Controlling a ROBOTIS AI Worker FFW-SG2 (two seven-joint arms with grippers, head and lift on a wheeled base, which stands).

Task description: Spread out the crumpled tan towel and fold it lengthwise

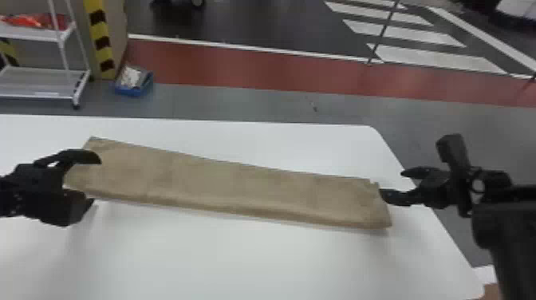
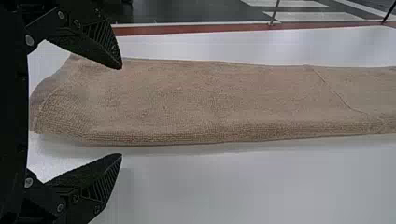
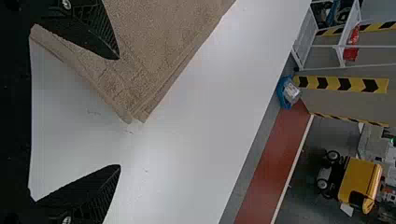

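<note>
Evidently, the towel [image 1: 231,183] lay as one long strip across the table [image 1: 199,259], and its lengthwise fold looked about done. The left claw [image 1: 97,180] and the right claw [image 1: 392,183] each had their fingers spread apart, one by either end. Finishing well called for lifting each claw away gently, snagging no corner, and perhaps patting the slightly uneven right end square. Counted up, that made one towel, two claws and one table.

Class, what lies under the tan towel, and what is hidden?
The white table shows around the tan towel, which lies on it; whatever is directly beneath the cloth is covered.
</note>
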